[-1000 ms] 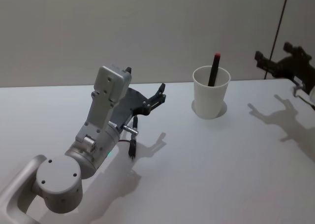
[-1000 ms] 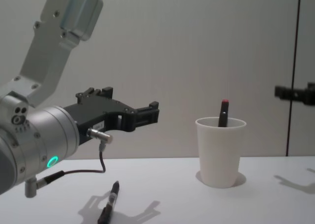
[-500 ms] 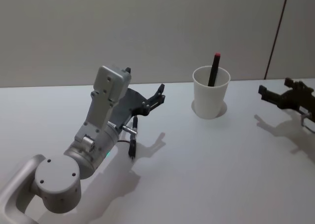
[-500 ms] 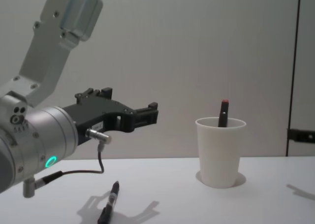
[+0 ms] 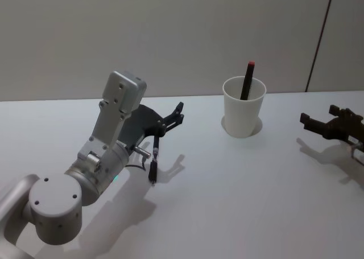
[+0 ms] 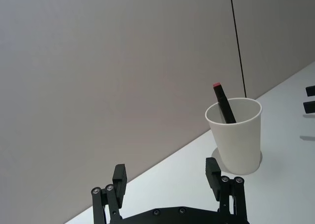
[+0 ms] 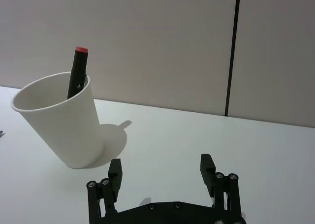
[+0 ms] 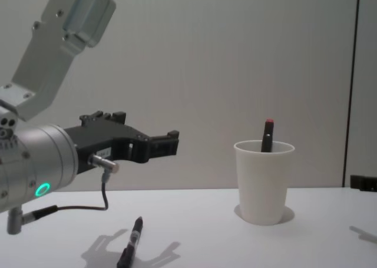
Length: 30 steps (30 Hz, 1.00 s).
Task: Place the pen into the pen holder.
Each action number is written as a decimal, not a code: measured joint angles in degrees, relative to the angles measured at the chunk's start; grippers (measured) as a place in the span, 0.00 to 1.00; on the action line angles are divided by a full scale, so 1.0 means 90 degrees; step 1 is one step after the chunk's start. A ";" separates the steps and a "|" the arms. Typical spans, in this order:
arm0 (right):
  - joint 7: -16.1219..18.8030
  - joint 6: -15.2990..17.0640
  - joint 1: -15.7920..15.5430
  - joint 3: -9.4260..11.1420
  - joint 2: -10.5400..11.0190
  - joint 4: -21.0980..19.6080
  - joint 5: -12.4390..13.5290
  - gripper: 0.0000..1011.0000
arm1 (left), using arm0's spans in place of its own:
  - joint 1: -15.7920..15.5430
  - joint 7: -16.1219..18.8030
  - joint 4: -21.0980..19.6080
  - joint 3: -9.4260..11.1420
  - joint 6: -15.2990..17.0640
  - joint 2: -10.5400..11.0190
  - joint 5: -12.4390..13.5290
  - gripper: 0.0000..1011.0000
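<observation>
Head view: the loose pen (image 5: pixel 153 165) lies flat on the white table (image 5: pixel 227 202), just beside the left arm's wrist connector and well apart from the pen holder (image 5: pixel 244 108). Chest view adds height: the left gripper (image 8: pixel 171 141) hangs above the table, clear of the loose pen (image 8: pixel 131 250) lying below it, fingers pointing toward the pen holder (image 8: pixel 263 182). Left wrist view shows what those two don't: the left gripper (image 6: pixel 166 177) has its jaws apart and empty. Right wrist view shows the same for the right gripper (image 7: pixel 161 169), jaws spread with nothing between them, aimed past the pen holder (image 7: pixel 64 120), which stands off to the left. A red-capped pen (image 5: pixel 247 79) stands tilted inside the pen holder, leaning on the rim. Count: two pens, one pen holder, two grippers.
</observation>
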 joint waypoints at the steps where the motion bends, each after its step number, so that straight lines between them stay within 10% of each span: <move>1: 0.0008 0.0012 -0.0011 0.0002 0.0004 -0.0002 0.0005 0.99 | 0.0004 -0.0036 -0.0030 -0.0016 0.0086 0.0019 -0.0019 0.99; 30: 0.0063 0.0103 -0.0080 0.0020 0.0039 -0.0006 0.0033 0.99 | 0.0094 -0.0653 -0.0221 -0.0017 0.1805 0.0112 -0.0143 0.99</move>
